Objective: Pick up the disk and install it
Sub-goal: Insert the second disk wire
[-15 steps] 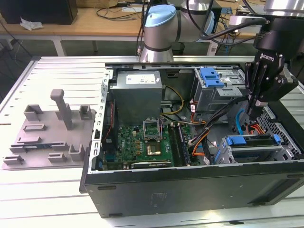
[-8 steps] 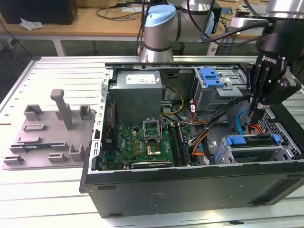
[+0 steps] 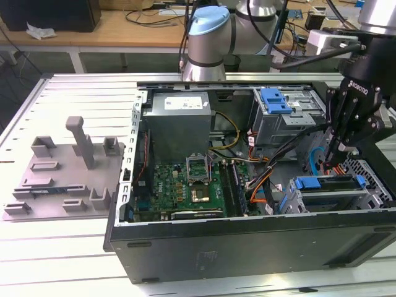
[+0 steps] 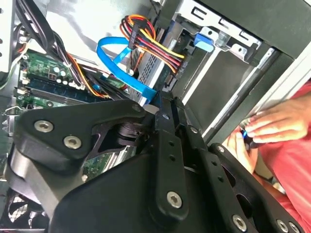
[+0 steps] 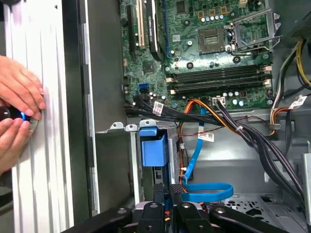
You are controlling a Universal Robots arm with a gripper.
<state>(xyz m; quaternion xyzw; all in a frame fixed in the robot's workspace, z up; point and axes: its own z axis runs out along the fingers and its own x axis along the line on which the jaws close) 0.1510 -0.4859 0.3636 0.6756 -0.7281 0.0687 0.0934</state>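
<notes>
Gripper (image 3: pixel 339 159), fingers drawn narrow and apparently holding something, poised inside the open computer case (image 3: pixel 247 247) just above the disk (image 3: pixel 328 183) seated in the near-right drive cage; judged best practice: descend squarely, clear of the blue data cable (image 5: pixel 206 189)

One open computer case (image 3: pixel 247 247), one motherboard (image 3: pixel 185 185), two blue drive brackets (image 3: pixel 275 100), one grey fixture (image 3: pixel 62 173)

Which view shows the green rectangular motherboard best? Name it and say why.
The first wrist view: the green rectangular motherboard faces the camera, with socket and memory slots plain. The exterior view shows it slanted, inside the black computer case. The second wrist view catches one edge.
</notes>
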